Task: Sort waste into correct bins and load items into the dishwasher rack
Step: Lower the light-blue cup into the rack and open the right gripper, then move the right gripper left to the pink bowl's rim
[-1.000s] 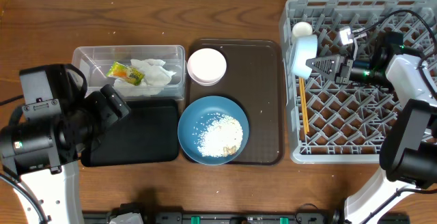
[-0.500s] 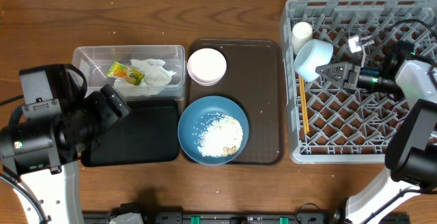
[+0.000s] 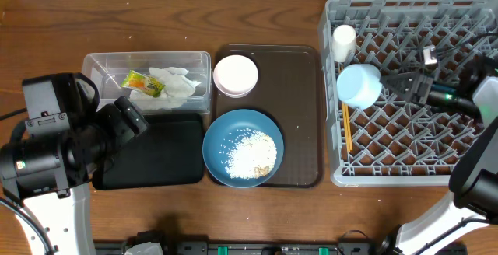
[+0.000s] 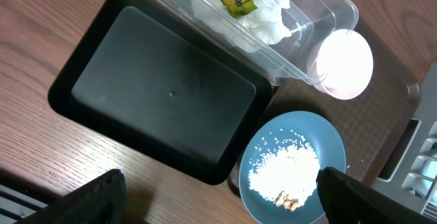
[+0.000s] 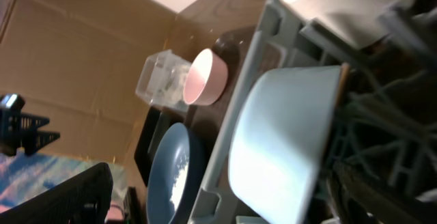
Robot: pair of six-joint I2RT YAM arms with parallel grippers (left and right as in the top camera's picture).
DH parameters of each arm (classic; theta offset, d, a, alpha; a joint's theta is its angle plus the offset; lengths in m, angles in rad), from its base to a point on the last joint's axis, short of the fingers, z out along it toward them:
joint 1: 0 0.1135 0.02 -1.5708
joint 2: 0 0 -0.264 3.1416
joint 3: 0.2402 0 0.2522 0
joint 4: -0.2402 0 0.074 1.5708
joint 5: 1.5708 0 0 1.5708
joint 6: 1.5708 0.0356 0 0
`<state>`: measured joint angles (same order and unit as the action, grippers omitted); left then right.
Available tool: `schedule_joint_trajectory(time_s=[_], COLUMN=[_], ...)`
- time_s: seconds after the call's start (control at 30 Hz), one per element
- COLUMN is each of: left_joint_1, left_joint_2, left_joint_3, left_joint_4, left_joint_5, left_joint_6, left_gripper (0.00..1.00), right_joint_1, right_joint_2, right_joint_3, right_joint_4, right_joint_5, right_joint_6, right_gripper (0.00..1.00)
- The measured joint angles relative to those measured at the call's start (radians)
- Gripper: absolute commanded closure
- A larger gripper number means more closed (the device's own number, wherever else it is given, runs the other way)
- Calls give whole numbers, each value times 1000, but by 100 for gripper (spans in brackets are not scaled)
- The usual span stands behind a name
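**Left hand** (image 4: 220, 176): fingers wide apart, holding nothing, hanging over the black tray (image 3: 156, 158). No change over the last second.

**Tub** (image 3: 93, 61): clear plastic, at the left of the surface (image 3: 47, 22), just behind the black tray. It contains the napkin (image 3: 177, 84) and the wrapper (image 3: 142, 84), so that waste counts as sorted.

**Black tray:** nothing in it.

**Brown tray** (image 3: 299, 130): centre. It carries the white bowl (image 3: 235, 75) and the blue dish (image 3: 226, 134), which has rice (image 3: 249, 155) heaped in it. Neither is loaded yet, and the rice likely has to come off first.

**Rack** (image 3: 389, 173): right. It holds the cup (image 3: 344, 39) in the far left corner and the chopsticks (image 3: 348, 130) along the left wall.

**Pale blue bowl** (image 3: 359, 85): changed. A second ago it was gripped by its rim. It now lies free in the rack's left part, just below the cup, with its underside showing from overhead. Whether it sits firmly among the pegs cannot be told.

**Right hand** (image 3: 393, 84): changed. The fingers have sprung apart, and the tips sit just beside the bowl without touching it. The bowl counts as delivered, which leaves the white bowl, the dish and the rice.
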<state>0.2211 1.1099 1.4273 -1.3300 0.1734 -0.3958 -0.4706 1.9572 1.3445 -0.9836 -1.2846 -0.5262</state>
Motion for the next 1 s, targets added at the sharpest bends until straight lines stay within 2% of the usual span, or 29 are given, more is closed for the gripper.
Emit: schedule_joint_trajectory(time_s=[0.13, 0.33, 0.5, 0.77, 1.0], left_joint_1=[0, 0, 0, 0, 0], left_joint_2=[0, 0, 0, 0, 0], left_joint_3=[0, 0, 0, 0, 0], left_joint_4=[0, 0, 0, 0, 0], left_joint_5=[0, 0, 0, 0, 0], left_joint_6=[0, 0, 0, 0, 0], left_gripper=[9, 8, 8, 8, 9], right_joint_1=[-14, 1, 81, 396, 773], right_joint_2=[0, -7, -74, -272, -277], right_joint_3=[14, 134, 222, 266, 267], right_joint_4=[16, -5, -58, -53, 69], right_joint_5=[59, 258, 459, 795, 1022], right_joint_6=[111, 271, 351, 390, 395], right_gripper=[1, 1, 1, 1, 1])
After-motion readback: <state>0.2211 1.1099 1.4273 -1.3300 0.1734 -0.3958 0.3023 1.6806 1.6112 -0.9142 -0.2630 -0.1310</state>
